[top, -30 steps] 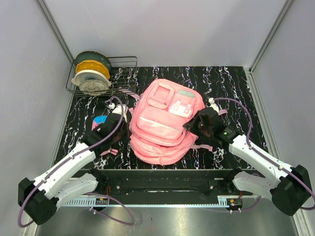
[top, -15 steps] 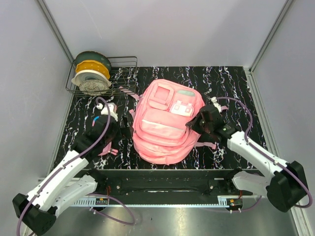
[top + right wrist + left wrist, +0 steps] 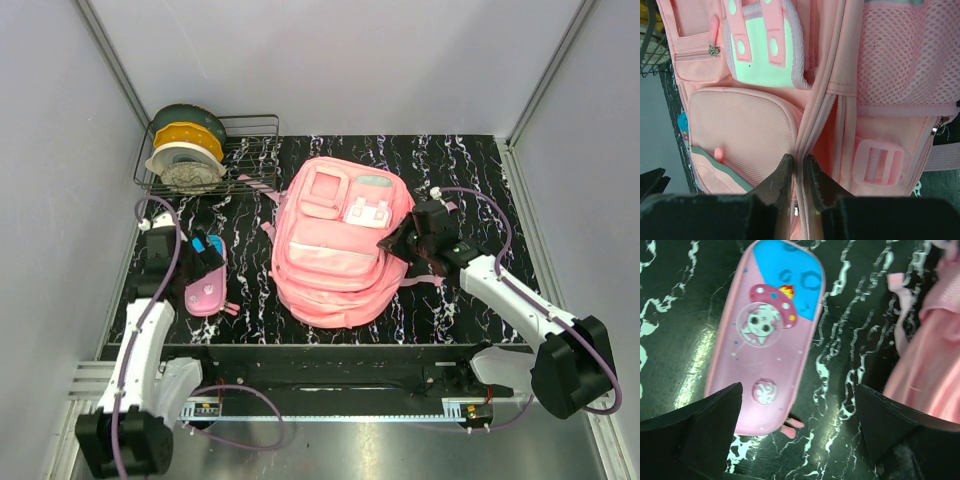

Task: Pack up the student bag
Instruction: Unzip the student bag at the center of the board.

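The student bag [image 3: 335, 255], a large pink backpack, lies flat in the middle of the black marbled table. My right gripper [image 3: 392, 243] is at its right side, shut on the bag's zipper seam [image 3: 805, 135], which is pinched between the two fingers [image 3: 785, 175]. A mesh pocket [image 3: 905, 60] and the white-pink clasp patch [image 3: 765, 55] fill the right wrist view. My left gripper [image 3: 203, 265] hangs open at the left over a small pink-and-blue pencil case [image 3: 767, 340], whose lower end lies by the left fingertip [image 3: 732, 395]; nothing is held.
A wire rack [image 3: 250, 150] at the back left holds green, yellow and white plates [image 3: 185, 150]. A loose pink bag strap [image 3: 900, 295] lies on the table between the pencil case and the bag. Grey walls close in on three sides.
My left gripper has opened and its arm has swung left, away from the bag, to above the pencil case. The right gripper and the bag have shifted slightly toward the back.
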Tool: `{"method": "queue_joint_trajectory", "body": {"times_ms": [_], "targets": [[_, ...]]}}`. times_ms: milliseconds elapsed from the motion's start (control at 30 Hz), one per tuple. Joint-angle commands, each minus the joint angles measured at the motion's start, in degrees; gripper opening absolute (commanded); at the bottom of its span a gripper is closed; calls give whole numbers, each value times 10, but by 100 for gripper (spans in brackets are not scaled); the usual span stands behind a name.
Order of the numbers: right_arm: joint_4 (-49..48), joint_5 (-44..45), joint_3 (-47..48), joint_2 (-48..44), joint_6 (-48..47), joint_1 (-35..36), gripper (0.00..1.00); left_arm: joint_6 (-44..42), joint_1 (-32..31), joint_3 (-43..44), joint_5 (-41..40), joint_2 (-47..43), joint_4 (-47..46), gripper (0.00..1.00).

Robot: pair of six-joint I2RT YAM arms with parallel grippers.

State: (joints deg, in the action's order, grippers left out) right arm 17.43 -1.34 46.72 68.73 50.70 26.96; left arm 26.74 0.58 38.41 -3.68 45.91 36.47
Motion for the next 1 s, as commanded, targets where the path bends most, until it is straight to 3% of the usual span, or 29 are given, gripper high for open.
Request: {"method": "queue_joint_trajectory", "body": {"times_ms": [0, 167, 300, 700, 967], "targets": [[-65, -50, 15, -32, -10, -2, 0, -58, 81, 12, 107, 77, -33, 99], [-67, -74, 14, -45, -12, -2, 0, -93, 137, 51, 98, 160, -24, 99], [-76, -84, 9, -52, -15, -3, 0, -162, 157, 81, 145, 224, -11, 99], [-88, -111, 22, -45, -21, -13, 0, -223, 171, 162, 228, 452, 39, 99], [-88, -116, 17, -52, -23, -17, 0, -227, 177, 179, 185, 458, 38, 99]]}}
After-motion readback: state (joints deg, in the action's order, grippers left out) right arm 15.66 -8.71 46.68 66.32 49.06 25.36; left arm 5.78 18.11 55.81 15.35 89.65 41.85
